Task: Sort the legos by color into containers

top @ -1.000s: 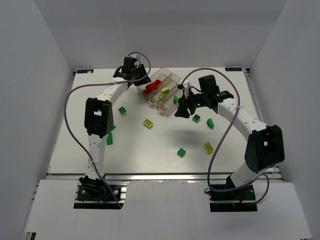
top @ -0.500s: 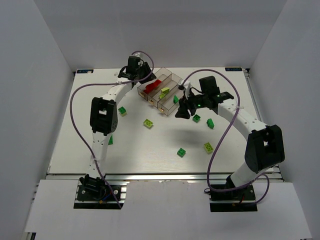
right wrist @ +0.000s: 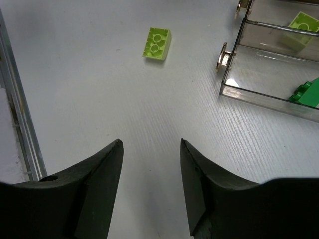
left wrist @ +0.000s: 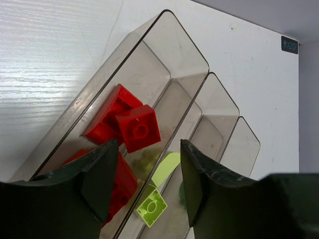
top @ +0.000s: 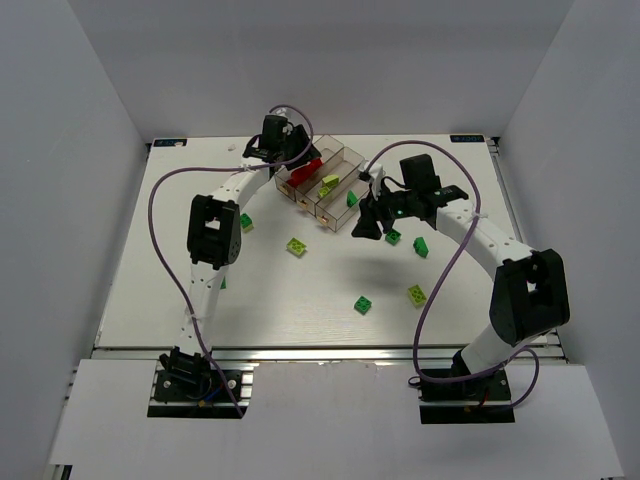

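Observation:
The clear smoky containers stand at the back centre. Red legos lie in the left compartment, pale yellow-green ones in the middle one, and a dark green one in the right one. My left gripper hovers over the red compartment; in the left wrist view it is open and empty. My right gripper is open and empty above bare table by the trays' near end. A yellow-green lego lies ahead of it.
Loose legos lie on the table: dark green ones and yellow-green ones. Another green one is partly hidden by the left arm. White walls enclose the table.
My left gripper has shifted to the right, over the trays' red compartment. The right arm has hardly moved.

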Tool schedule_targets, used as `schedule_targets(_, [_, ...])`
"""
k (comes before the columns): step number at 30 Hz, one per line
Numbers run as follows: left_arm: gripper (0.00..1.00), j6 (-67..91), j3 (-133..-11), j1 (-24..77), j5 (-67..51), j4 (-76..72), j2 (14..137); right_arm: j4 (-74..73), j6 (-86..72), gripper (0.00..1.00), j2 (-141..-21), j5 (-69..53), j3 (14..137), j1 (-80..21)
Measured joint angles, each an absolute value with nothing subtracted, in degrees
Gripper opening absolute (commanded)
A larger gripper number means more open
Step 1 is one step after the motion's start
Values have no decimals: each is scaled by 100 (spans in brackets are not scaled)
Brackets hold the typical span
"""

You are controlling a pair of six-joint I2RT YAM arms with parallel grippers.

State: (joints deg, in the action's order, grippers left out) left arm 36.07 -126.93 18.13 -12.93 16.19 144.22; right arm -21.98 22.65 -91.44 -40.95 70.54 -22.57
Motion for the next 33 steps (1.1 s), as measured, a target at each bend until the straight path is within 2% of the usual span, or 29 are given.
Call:
schedule_targets(4, [64, 3616, -12713, 1817, -1291, 1625, 14422, -2182, 2263, 56, -9144, -4101, 7052, -2255])
schedule_targets(8, [60, 3638, -12835, 1817, -1288, 1603, 14422, -2169, 2261, 59, -9144, -4110, 7052, -2255])
schedule_targets(11, [48, 3660, -12973, 1817, -1278, 1527, 14418, -2169, 2272, 67, -9144, -4110, 7052, -2252])
schedule_targets(13, [28, 3634, -13045, 1817, -1240, 1522, 14361, -2176, 2292, 89, -9144, -4095, 7052, -2252])
schedule_targets(14, [22, 3590, -13050, 1817, -1201, 1540, 14287, -2178, 2300, 90, -9144, -4080, 7052, -2250])
schedule_targets(15, [20, 3544, -13039, 1815, -1157, 1557, 14197, -2174, 2333, 89, -9144, -4053, 7057, -2250])
schedule_targets(17, [23, 3391, -12774, 1774, -1094, 1573, 13812, -2174, 2375, 89, -9144, -4003, 7070, -2250])
schedule_targets(18, [29, 3312, -12497, 1758, -1079, 1575, 13500, -2178, 2392, 89, -9144, -3972, 7076, -2250])
schedule_targets(19, [52, 3221, -12053, 1737, -1055, 1509, 13058, -2193, 2416, 89, -9144, -3946, 7100, -2250])
schedule_targets(20, [63, 3144, -11437, 1697, -1028, 1437, 12510, -2222, 2449, 89, -9148, -3920, 7140, -2250])
schedule_targets(23, [82, 2967, -9708, 1503, -873, 1236, 10794, -2353, 2602, 89, -9177, -3942, 7269, -2250])
schedule_targets(27, [83, 2792, -7839, 1114, -510, 1186, 8705, -2700, 2803, 87, -9371, -3990, 7559, -2327])
schedule_targets(33, [81, 2902, -5933, 934, 51, 1682, 6753, -2904, 2657, 80, -9863, -3315, 8084, -3109])
